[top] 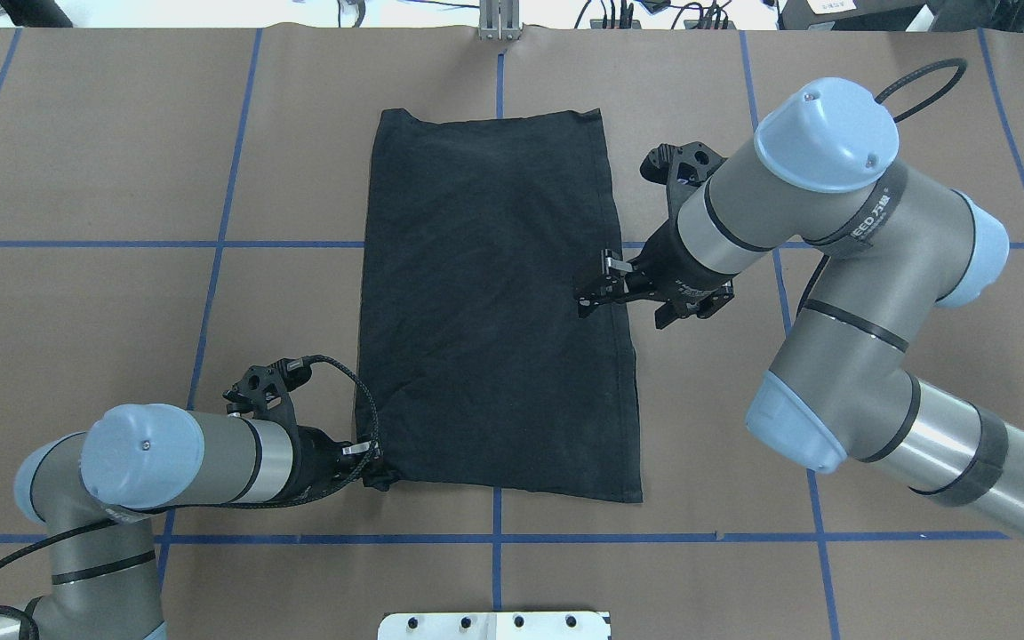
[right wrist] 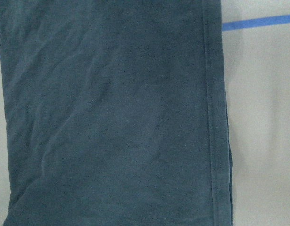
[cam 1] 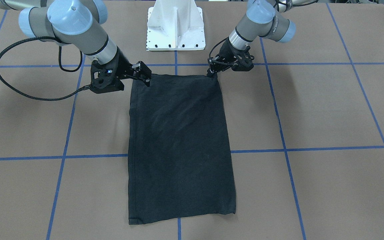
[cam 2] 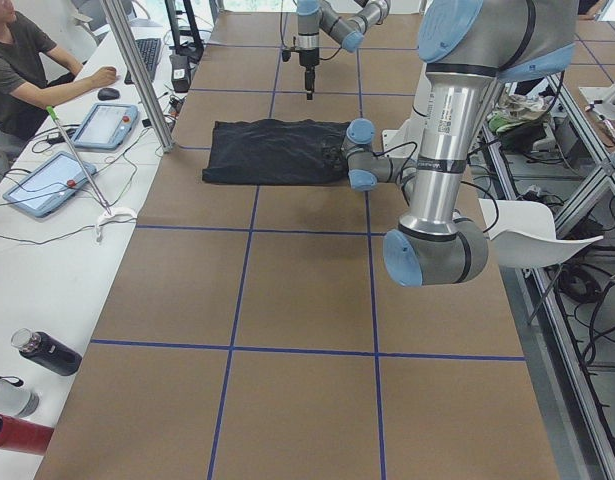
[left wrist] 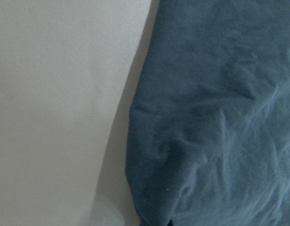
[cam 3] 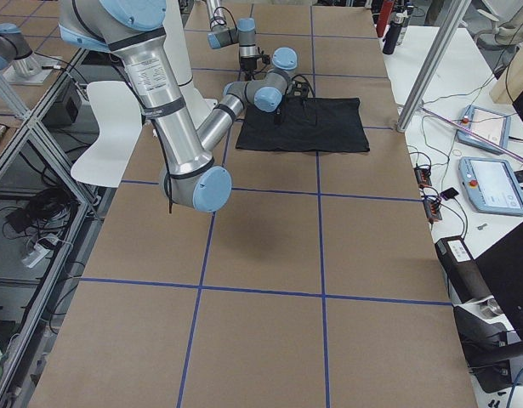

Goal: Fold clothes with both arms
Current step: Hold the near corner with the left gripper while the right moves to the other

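The black T-shirt (cam 1: 178, 143) (top: 494, 311) lies flat on the brown table, folded into a long rectangle with its logo hidden. My left gripper (top: 377, 469) (cam 1: 211, 72) sits low at the shirt's corner nearest the robot on its left, shut on a small bunch of cloth. My right gripper (top: 594, 286) (cam 1: 145, 76) hovers open above the shirt's right edge with nothing between its fingers. The left wrist view shows the cloth (left wrist: 220, 117) close up beside bare table. From above, the right wrist view takes in the shirt's hemmed edge (right wrist: 213, 117).
The white pedestal base (cam 1: 176, 26) stands behind the shirt at the robot's side. Blue tape lines (top: 210, 293) cross the table. In the exterior left view a person (cam 2: 27, 70) sits at a side desk with tablets (cam 2: 47, 185), a metal pole (cam 2: 137, 70) and bottles (cam 2: 47, 352).
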You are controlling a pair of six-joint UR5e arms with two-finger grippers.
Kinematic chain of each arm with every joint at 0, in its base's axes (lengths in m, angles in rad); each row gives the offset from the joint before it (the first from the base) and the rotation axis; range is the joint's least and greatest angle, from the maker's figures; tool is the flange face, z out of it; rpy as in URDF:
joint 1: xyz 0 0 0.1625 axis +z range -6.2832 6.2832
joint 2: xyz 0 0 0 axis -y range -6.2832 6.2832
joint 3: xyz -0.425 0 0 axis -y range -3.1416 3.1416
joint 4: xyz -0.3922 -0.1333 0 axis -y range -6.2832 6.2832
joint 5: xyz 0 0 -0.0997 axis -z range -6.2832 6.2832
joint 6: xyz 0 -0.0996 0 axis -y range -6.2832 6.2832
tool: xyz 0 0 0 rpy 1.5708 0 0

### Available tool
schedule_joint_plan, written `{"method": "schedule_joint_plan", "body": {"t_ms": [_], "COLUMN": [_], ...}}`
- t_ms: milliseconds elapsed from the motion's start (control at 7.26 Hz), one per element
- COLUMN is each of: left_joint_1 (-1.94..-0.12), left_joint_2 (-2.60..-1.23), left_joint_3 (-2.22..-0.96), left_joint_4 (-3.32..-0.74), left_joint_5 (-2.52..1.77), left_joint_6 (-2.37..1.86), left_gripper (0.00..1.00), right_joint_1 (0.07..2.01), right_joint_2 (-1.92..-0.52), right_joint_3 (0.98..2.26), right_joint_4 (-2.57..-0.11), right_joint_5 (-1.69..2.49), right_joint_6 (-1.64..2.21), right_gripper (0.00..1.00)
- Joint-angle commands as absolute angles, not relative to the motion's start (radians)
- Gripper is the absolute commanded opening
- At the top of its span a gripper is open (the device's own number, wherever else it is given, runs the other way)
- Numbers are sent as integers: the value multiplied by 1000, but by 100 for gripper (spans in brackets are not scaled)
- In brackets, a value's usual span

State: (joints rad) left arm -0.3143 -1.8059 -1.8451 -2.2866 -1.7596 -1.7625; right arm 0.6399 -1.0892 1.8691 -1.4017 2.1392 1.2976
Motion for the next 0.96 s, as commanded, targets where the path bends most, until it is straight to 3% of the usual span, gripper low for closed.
{"method": "schedule_joint_plan", "body": {"t_ms": [0, 275, 826], "left_joint_1": [-316, -316, -313], "left_joint_2": [-1807, -1812, -1816], "left_joint_3": [-1858, -1858, -1858], "left_joint_4": [-2283, -2283, -2284], "left_joint_5": [-1761, -1764, -1764], "left_joint_6": [-1763, -1763, -1763], "left_gripper": [0, 0, 0], "right_joint_1": [569, 456, 419], "right_joint_2": [-1089, -1095, -1140], "right_joint_3": [1881, 1872, 1870], "right_joint_4": [-1404, -1413, -1462], "right_joint_5": [2022, 1889, 1891], "right_joint_6": [1452, 1485, 1490], "right_gripper": [100, 100, 100]}}
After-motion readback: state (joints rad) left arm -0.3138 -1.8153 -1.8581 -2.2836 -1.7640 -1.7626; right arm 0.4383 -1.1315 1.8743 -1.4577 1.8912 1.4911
